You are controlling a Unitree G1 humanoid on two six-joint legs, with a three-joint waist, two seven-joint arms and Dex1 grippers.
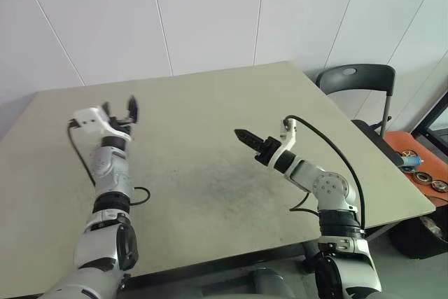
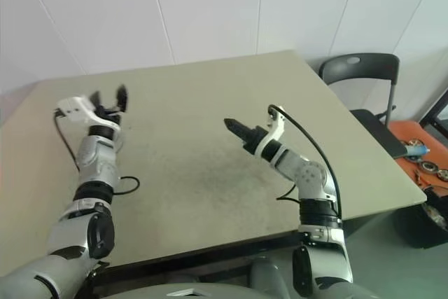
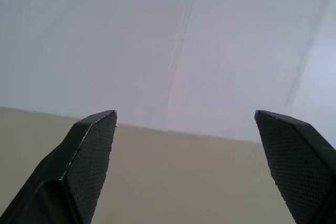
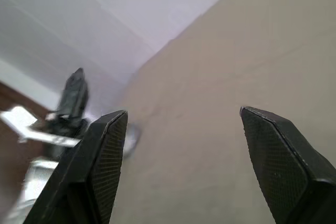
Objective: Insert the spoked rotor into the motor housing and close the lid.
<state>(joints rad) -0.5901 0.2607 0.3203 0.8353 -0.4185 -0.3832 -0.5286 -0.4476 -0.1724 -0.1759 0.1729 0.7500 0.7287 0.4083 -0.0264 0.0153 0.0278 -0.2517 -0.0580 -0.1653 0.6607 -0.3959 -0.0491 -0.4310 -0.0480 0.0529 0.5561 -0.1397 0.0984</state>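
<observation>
Left pincer [image 1: 120, 108] is held above the table [image 1: 210, 194] near its left edge, angled upward toward the wall [image 3: 157, 40]. Fingers [image 3: 89, 156] are spread wide, nothing between them.

Right pincer [image 1: 245, 136] is held over the table's middle, roughly level, tip aimed toward the left side. In the right wrist view its 2 fingers [image 4: 100, 161] stand well apart with bare tabletop and the edge of something grey and round between them; nothing is gripped. The left pincer [image 4: 73, 95] is seen beyond them in that view.

Rotor, housing and lid cannot be placed on the table. Several small round parts [image 1: 427, 176] lie on an orange surface [image 1: 399, 141] off the table's right edge, beside a dark chair [image 1: 353, 78]; too small to tell which is which.
</observation>
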